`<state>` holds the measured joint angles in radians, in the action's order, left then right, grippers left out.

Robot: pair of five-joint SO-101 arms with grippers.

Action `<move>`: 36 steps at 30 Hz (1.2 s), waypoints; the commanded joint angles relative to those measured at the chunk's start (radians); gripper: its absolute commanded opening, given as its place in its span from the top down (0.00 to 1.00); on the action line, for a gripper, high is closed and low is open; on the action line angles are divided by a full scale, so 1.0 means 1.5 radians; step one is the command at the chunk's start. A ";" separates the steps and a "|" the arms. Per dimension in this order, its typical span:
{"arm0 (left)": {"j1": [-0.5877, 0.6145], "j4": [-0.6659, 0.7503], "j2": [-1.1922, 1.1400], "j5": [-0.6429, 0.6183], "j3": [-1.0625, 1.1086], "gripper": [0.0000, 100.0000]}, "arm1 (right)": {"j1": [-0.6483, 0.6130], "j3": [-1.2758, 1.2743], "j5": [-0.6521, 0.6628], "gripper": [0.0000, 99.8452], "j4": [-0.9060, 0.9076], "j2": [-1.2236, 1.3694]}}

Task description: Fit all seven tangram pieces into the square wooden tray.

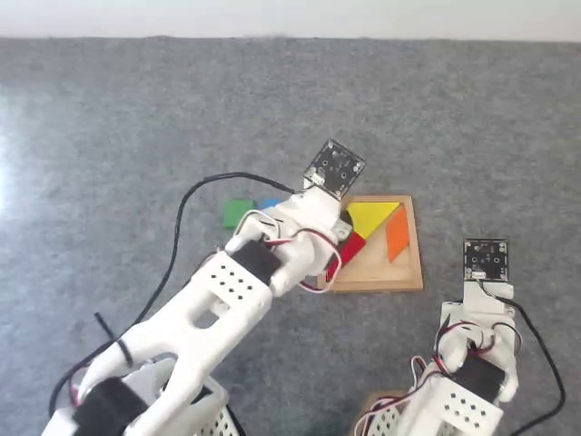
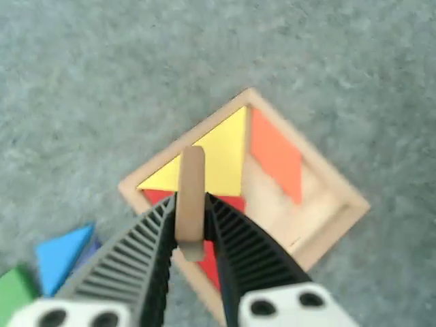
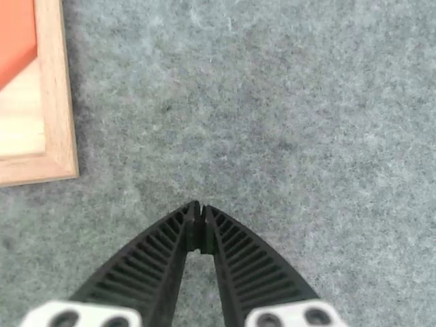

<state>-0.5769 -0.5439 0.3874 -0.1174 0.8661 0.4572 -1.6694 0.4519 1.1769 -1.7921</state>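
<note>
The square wooden tray (image 2: 338, 219) lies on grey carpet and holds a yellow triangle (image 2: 219, 151), an orange parallelogram (image 2: 276, 153) and a red piece (image 2: 214, 255). My left gripper (image 2: 191, 199) hangs over the tray's red and yellow pieces, shut on a tan wooden piece (image 2: 191, 178) held edge-on. In the high view the left arm (image 1: 300, 241) covers the tray's (image 1: 410, 275) left part. My right gripper (image 3: 199, 208) is shut on nothing, low over bare carpet beside the tray's corner (image 3: 56, 102).
A green piece (image 1: 238, 213) and a blue triangle (image 1: 270, 203) lie on the carpet left of the tray; both show as the blue triangle (image 2: 63, 253) and green piece (image 2: 15, 293) beside my left fingers. A black cable (image 1: 177, 236) loops along the left arm.
</note>
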 commanded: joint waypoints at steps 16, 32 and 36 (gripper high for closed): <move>-0.077 0.012 -0.430 -0.169 -0.325 0.99 | 0.004 -0.010 0.007 0.99 0.002 -0.012; -0.076 0.009 -0.439 -0.153 -0.341 0.87 | 0.004 -0.010 0.007 0.99 0.003 -0.012; -0.076 0.009 -0.439 -0.126 -0.341 0.87 | 0.004 -0.010 0.007 0.99 0.003 -0.012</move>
<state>-0.6997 -0.5132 -0.2785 -0.3307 0.3966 0.4572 -1.6694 0.4519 1.1769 -1.7921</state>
